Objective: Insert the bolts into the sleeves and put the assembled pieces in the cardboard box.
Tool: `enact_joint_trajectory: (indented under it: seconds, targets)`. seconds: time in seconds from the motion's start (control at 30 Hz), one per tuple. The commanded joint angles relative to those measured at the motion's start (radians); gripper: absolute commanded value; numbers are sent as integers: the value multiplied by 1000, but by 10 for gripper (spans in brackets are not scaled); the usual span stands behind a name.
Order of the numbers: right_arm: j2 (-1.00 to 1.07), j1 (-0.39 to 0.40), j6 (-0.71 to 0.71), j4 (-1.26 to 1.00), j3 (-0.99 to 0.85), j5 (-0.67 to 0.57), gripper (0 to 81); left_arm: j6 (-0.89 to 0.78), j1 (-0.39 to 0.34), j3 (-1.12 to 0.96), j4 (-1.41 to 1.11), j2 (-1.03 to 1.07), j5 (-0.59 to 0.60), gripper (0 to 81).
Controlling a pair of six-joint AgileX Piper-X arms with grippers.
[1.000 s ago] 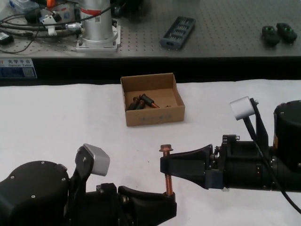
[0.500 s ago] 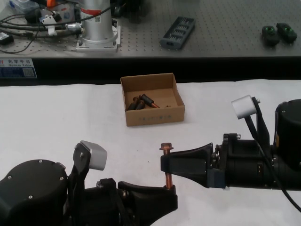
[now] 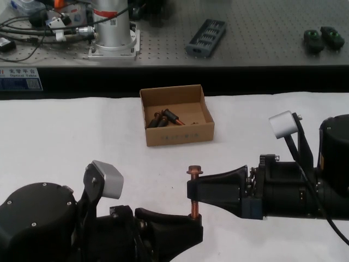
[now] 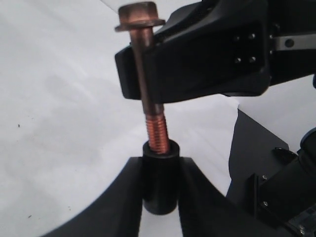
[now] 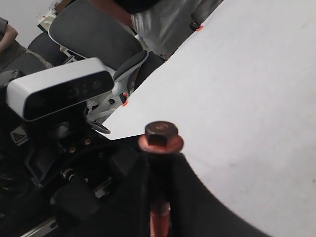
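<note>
**Item 1, bolt** [image 4: 149, 89]: copper-coloured, flanged head, upright. It is above the near part of the worktop [image 3: 65, 136], well short of the box. The lower end of the thread sits in the mouth of the sleeve; most of the shank stands clear above it.

**Item 2, sleeve** [image 4: 160, 197]: black, upright, directly under the bolt.

**Item 3, left end effector** [image 4: 161, 165]: 2 fingers clamped on the sleeve, 1 on each side, top rim left free.

**Item 4, right end effector** [image 3: 192, 192]: reaches in from the side, fingers closed on the bolt's shank just below the head. The right wrist view looks down onto the head [image 5: 160, 137].

**Item 5, cardboard box** [image 3: 180, 134]: open-topped, on the white worktop, farther back than both arms. Several dark pieces with copper ends [image 3: 163, 119] lie inside, toward 1 side; the count is unclear.

**Item 6, background**: perforated metal table beyond the worktop, with a black slotted tray [image 3: 206, 37] and a metal column base [image 3: 112, 33].
</note>
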Motion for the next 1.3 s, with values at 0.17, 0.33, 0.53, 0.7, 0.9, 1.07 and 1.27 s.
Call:
enact_joint_trajectory:
  seconds: [0.17,0.33,0.53,0.7,0.9,1.07,1.27]
  targets:
    - [-3,1,-5,32,-1,-80,43,20,15,-81,-37,-4,-22,20]
    - [-3,3,-7,32,-1,-93,43,20,15,-87,7,-4,-20,20]
    - [-3,39,-37,64,-1,-89,43,-9,25,-88,7,-4,-20,20]
    - [-3,47,-59,92,-1,-86,43,-17,45,-88,7,-4,-20,20]
    - [-3,47,-64,91,-1,-91,14,-17,70,-88,5,-4,-20,20]
    - [-3,44,-56,91,-1,-70,298,-17,96,-88,5,-4,-20,20]
    - [-60,-25,-56,91,-32,94,421,14,102,-88,5,-4,-20,20]
